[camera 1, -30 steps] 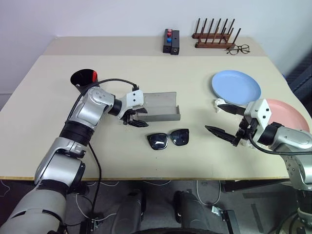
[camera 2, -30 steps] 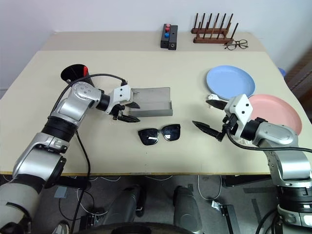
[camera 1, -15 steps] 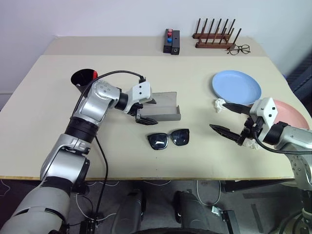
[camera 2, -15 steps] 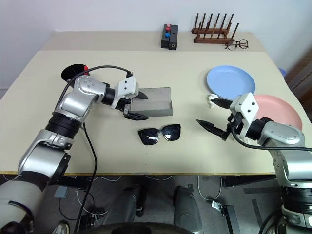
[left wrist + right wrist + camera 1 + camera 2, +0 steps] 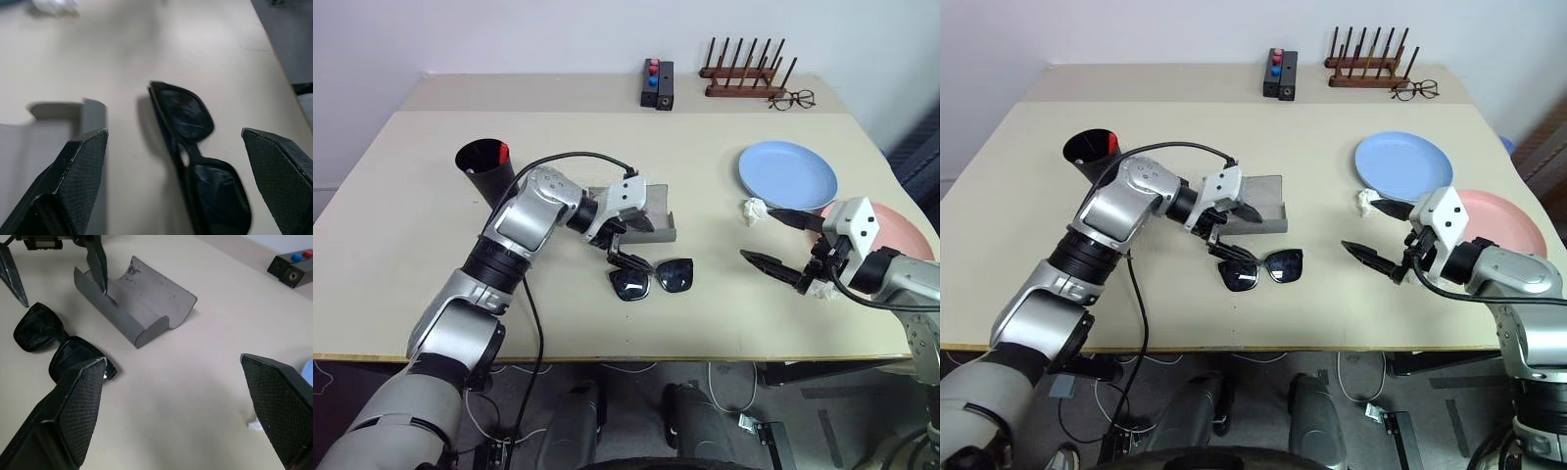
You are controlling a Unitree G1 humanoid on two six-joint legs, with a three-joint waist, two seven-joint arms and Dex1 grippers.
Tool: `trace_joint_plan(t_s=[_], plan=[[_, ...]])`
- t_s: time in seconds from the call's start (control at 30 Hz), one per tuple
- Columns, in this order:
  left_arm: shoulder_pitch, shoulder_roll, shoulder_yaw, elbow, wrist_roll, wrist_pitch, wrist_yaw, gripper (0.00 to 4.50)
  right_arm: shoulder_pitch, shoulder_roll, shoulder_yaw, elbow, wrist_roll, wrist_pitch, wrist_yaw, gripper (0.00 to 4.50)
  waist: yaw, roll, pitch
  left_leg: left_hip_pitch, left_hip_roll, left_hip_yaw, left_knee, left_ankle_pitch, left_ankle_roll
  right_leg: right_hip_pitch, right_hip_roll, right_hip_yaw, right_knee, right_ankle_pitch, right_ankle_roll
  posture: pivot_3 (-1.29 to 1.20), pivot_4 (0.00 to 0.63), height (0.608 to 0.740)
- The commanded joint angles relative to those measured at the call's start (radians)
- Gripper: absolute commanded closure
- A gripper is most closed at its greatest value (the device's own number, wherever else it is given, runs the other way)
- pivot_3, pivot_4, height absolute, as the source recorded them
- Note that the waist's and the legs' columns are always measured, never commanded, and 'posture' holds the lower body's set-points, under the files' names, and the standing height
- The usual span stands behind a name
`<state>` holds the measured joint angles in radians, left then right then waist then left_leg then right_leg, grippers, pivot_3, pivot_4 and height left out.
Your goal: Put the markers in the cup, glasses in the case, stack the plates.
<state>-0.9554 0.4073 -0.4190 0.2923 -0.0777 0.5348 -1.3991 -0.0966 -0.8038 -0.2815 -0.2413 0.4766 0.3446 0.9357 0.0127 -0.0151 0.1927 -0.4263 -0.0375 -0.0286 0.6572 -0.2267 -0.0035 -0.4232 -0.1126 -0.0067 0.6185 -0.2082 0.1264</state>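
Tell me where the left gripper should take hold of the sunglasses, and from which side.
Probably at the bridge of the sunglasses, coming down from above. They lie flat on the table, lenses up, and the bridge is the narrowest part between the two lenses. The left gripper hangs open by their end nearest the case.

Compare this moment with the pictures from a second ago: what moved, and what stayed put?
The left gripper swung from the near-left end of the open grey case toward the sunglasses, open, now over their left lens, nothing held. The right gripper stayed open beside the plates. Sunglasses, case, black cup, blue plate and pink plate kept their places.
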Motion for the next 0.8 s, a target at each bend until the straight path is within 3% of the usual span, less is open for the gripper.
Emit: trace_joint_plan(t_s=[0.03, 0.6, 0.7, 0.8], plan=[[-0.031, -0.011, -0.022, -0.002, -0.002, 0.032, -0.013, 0.02, 0.009, -0.015, -0.038, -0.031, 0.009, -0.007, -0.003, 0.00, 0.000, 0.000, 0.000, 0.000, 0.000, 0.000, 0.000, 0.000, 0.000, 0.000, 0.000, 0.000, 0.000, 0.000, 0.000, 0.00, 0.150, 0.740], [-0.068, -0.096, -0.151, 0.153, 0.135, -0.052, 0.045, 0.02, 0.039, -0.007, -0.052, -0.074, 0.016, -0.002, -0.027, 0.00, 0.000, 0.000, 0.000, 0.000, 0.000, -0.001, 0.002, -0.001, 0.002, 0.001, 0.000, 0.000, 0.000, -0.002, -0.003, 0.00, 0.150, 0.740], [-0.082, -0.121, -0.156, 0.192, 0.152, -0.060, 0.056, 0.80, 0.041, -0.004, -0.049, -0.081, 0.018, -0.002, -0.033, 0.00, 0.001, 0.000, 0.000, -0.001, 0.000, -0.001, 0.003, -0.002, 0.003, 0.001, 0.000, 0.000, 0.000, -0.002, -0.003, 0.00, 0.150, 0.740], [-0.089, -0.129, -0.162, 0.207, 0.161, -0.072, 0.043, 2.31, 0.044, -0.006, -0.052, -0.082, 0.019, -0.004, -0.036, 0.00, 0.001, 0.000, 0.000, -0.001, 0.000, -0.001, 0.004, -0.002, 0.003, 0.001, 0.000, 0.000, 0.000, -0.002, -0.003, 0.00, 0.150, 0.740]])
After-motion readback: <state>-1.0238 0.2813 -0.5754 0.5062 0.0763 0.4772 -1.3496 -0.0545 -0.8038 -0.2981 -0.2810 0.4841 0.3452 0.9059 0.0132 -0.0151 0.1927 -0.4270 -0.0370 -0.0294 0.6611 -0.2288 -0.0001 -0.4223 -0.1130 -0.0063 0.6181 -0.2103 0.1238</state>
